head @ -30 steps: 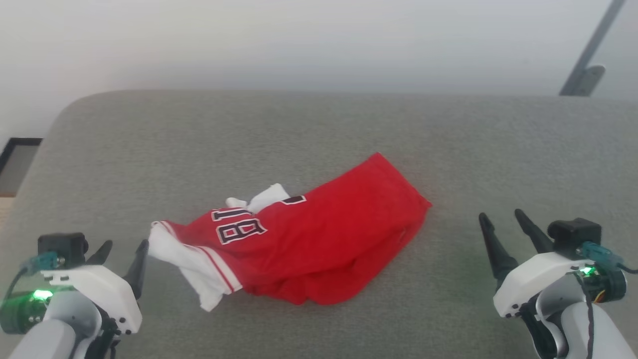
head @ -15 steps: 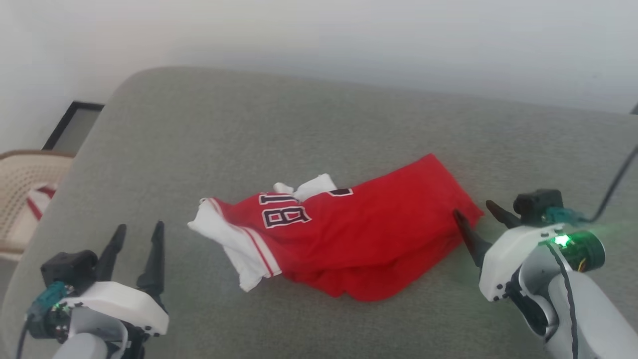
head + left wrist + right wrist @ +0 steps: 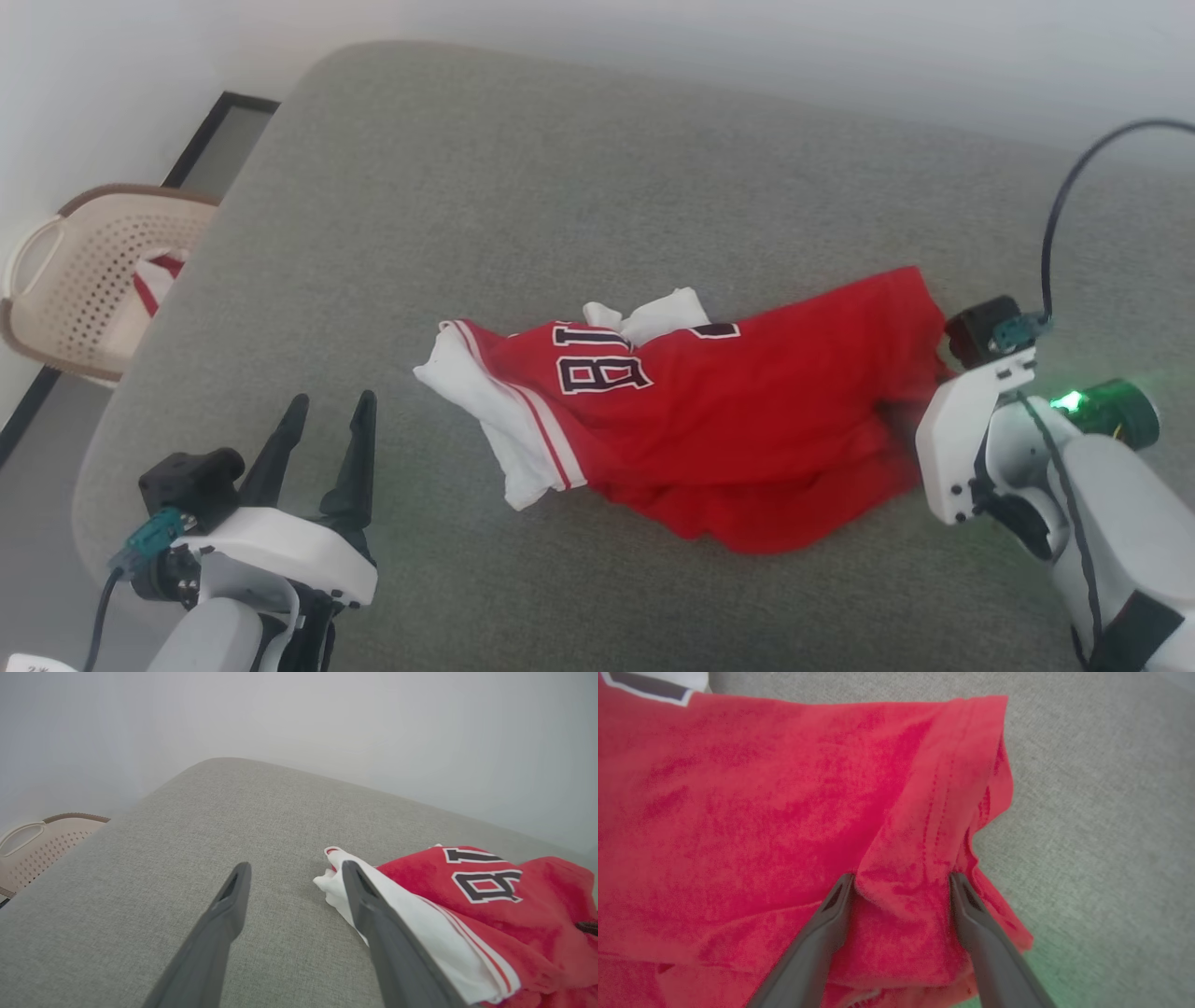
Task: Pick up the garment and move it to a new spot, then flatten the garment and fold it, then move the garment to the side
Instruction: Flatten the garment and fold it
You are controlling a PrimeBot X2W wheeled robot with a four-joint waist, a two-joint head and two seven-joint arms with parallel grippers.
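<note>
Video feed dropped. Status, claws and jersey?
Left claw open, short of crumpled red jersey shirt with white trim. Right claw open, straddling a fold at its red end. Shirt lies on grey table top; nothing in the way.

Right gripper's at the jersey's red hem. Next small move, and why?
Probably close the right gripper: its jaws stand open with a ridge of the garment bunched between them, so a pinch should catch cloth.

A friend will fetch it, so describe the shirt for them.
Find the wide grey table. The garment lies crumpled near its middle. It is bright red with white striped trim and dark numerals, unlike the beige basket beside the table.
</note>
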